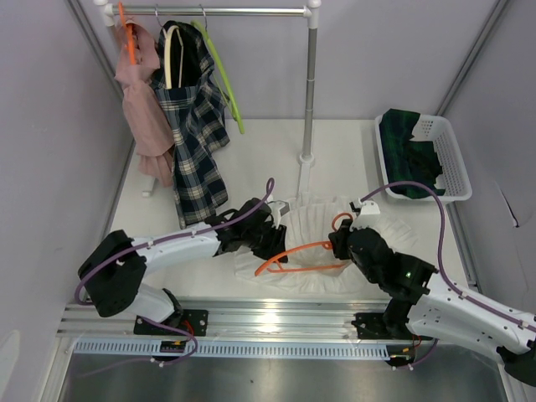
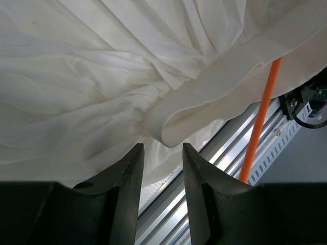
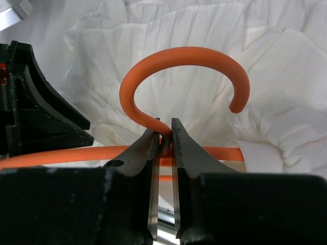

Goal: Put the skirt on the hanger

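A white pleated skirt [image 1: 322,226] lies spread on the table between my two arms. An orange hanger [image 1: 293,254] lies across its near part. My right gripper [image 1: 342,243] is shut on the hanger's neck just below its hook [image 3: 184,66], with the skirt [image 3: 204,30] behind it. My left gripper [image 1: 272,237] sits at the skirt's left edge. In the left wrist view its jaws [image 2: 162,153] are open and empty, just below the folded waistband [image 2: 204,102]; the hanger's orange arm [image 2: 260,122] runs at the right.
A clothes rail [image 1: 226,12] at the back holds a pink garment [image 1: 142,109], a plaid garment [image 1: 197,134] and a green hanger [image 1: 222,71]. A white basket [image 1: 448,155] with dark green cloth stands at the right. An aluminium rail [image 1: 276,318] edges the near side.
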`<state>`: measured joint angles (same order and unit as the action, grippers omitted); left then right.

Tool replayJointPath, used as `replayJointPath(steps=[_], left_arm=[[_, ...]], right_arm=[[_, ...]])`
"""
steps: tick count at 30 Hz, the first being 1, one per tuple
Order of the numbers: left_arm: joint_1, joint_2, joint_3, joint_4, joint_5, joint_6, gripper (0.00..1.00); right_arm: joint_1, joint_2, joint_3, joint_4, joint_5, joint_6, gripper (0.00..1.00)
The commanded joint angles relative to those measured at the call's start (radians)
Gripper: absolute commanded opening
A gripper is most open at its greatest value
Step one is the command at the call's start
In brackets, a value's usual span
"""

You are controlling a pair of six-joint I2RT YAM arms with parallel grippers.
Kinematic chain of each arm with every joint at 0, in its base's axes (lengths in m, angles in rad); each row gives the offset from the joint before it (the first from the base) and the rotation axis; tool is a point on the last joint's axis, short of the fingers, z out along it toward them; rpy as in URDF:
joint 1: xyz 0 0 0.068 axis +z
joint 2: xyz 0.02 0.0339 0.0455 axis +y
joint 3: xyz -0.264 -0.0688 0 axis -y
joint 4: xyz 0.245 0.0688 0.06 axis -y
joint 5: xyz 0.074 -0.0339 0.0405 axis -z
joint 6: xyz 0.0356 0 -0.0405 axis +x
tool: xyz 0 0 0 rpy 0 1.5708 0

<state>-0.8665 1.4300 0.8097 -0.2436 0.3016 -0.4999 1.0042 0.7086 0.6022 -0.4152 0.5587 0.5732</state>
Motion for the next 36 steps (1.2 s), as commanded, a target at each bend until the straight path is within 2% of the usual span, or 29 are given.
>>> replayJointPath(steps=[1, 11, 19, 36], left_arm=[[-0.014, 0.009, -0.017, 0.049, -0.041, -0.019, 0.43], [-0.016, 0.029, 0.019, 0.055, -0.062, -0.032, 0.46], [-0.029, 0.070, 0.026, 0.055, -0.093, -0.038, 0.42], [-0.046, 0.083, 0.037, 0.073, -0.121, -0.066, 0.48]], right_arm=[[0.004, -0.023, 0.007, 0.059, 0.017, 0.016, 0.00], [0.005, -0.031, 0.007, 0.055, 0.014, 0.013, 0.00], [0.004, -0.040, 0.007, 0.050, 0.017, 0.014, 0.00], [0.004, -0.038, 0.007, 0.050, 0.014, 0.016, 0.00]])
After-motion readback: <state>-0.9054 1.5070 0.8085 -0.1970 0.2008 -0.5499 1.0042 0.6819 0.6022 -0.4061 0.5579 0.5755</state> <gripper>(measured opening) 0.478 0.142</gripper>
